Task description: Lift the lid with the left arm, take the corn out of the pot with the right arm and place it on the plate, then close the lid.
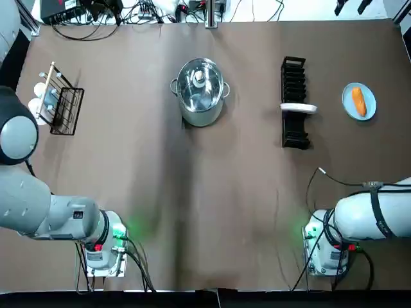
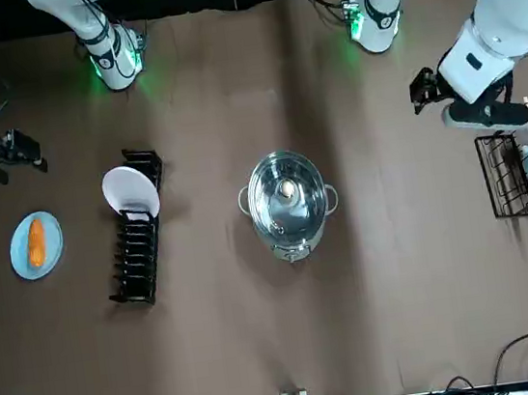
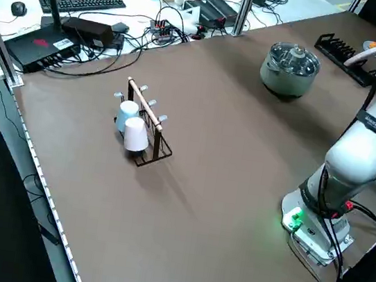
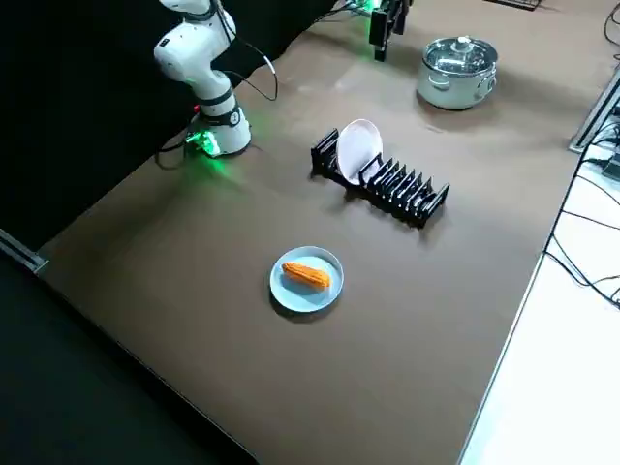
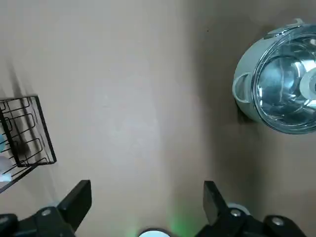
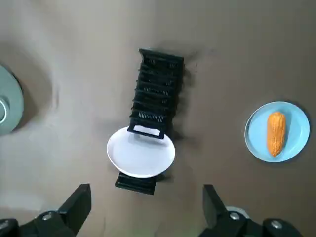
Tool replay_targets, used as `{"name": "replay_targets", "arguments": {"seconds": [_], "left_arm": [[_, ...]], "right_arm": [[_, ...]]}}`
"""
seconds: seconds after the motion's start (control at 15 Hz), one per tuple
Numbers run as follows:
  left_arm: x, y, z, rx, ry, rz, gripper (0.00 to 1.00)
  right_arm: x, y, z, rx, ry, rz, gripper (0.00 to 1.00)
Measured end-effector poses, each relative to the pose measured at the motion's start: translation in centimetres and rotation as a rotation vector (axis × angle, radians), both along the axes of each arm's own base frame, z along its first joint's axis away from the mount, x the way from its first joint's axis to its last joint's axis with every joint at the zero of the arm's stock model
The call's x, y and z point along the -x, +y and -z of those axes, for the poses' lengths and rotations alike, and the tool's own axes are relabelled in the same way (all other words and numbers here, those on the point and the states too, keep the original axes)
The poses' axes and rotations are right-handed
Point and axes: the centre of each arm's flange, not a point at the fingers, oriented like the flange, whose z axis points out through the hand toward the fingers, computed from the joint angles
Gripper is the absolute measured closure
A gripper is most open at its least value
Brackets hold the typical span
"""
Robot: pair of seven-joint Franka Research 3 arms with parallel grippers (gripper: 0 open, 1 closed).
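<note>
Orange corn cob (image 1: 359, 101) on round blue plate (image 1: 349, 96), glass lid (image 1: 207, 94) on pale grey-green pot (image 1: 202, 119). Left gripper (image 5: 146, 202), right gripper (image 6: 146, 202) open, empty. Could knock lid off swinging low.

Even, bright overhead light covers the brown table (image 1: 244, 192). The shiny lid (image 1: 200, 82) on the pot (image 1: 201, 115) shows white glare. Soft, short shadows hug the pot and the dish rack (image 1: 294, 102). Green lamps at the left arm's base (image 1: 103, 253) and the right arm's base (image 1: 326, 253) tint the tabletop near them.

Orange corn (image 1: 358, 101) — blue plate (image 1: 347, 110)
</note>
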Motion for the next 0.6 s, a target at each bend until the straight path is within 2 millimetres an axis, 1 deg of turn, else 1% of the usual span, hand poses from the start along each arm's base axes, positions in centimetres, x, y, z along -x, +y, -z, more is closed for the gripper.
{"name": "replay_targets", "arguments": {"seconds": [0.13, 0.4, 0.6], "left_arm": [[0.0, 0.5, -0.2, 0.000, -0.003, -0.005, 0.00], [0.0, 0.8, -0.3, 0.000, -0.006, -0.011, 0.00], [-0.1, 1.0, -0.3, 0.000, -0.006, -0.019, 0.00]], "right_arm": [[0.6, 0.1, -0.1, 0.000, 0.001, -0.003, 0.00], [0.7, 0.8, 0.1, 0.000, 0.006, -0.016, 0.00], [0.9, 1.9, 0.4, 0.001, 0.016, -0.037, 0.00]]}}
